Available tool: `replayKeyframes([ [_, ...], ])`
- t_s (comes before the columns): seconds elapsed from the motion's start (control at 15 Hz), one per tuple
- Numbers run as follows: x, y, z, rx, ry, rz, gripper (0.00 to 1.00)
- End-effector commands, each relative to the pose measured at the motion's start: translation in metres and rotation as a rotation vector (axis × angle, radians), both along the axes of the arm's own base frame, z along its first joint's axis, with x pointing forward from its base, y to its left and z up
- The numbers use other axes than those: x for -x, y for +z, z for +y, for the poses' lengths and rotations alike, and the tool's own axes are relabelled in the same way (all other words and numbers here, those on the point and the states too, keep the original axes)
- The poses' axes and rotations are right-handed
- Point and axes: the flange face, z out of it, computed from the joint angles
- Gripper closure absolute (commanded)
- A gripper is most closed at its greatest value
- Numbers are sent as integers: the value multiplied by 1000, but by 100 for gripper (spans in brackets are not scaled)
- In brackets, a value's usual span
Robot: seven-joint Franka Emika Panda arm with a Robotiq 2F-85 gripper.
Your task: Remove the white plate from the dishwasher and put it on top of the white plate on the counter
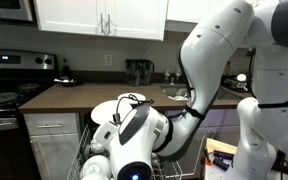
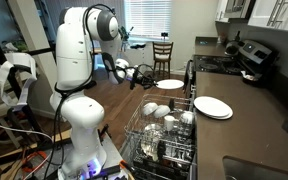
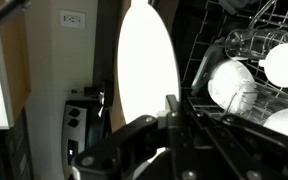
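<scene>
My gripper (image 2: 150, 79) is shut on the rim of the white plate (image 2: 170, 84), which hangs above the open dishwasher's rack (image 2: 162, 140). In the wrist view the plate (image 3: 149, 65) stands nearly edge-on, with the gripper (image 3: 170, 108) clamped on its lower edge. In an exterior view the held plate (image 1: 108, 109) (image 1: 127, 103) shows in front of the counter's edge, beside the gripper. A second white plate (image 2: 212, 107) lies flat on the dark brown counter (image 2: 254, 125), right of the rack. That plate also shows in the view from the front.
White cups and bowls (image 3: 284, 62) fill the wire rack (image 1: 92, 160). A black stove (image 1: 4, 95) stands at the counter's end (image 2: 239, 60). A dark appliance (image 1: 139, 72) stands at the back of the counter. A wooden chair (image 2: 162, 52) stands beyond the dishwasher.
</scene>
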Motion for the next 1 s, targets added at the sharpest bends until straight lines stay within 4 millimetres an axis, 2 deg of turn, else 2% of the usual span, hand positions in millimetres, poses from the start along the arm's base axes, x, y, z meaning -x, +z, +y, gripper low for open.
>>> replayKeyframes([
  [0.0,2,3,-1,-2,-14,-26,98],
  [0.4,9,9,-9,-23,-48,-72,98],
  [0.93,25,18,-35,-47,-125,-132,98],
])
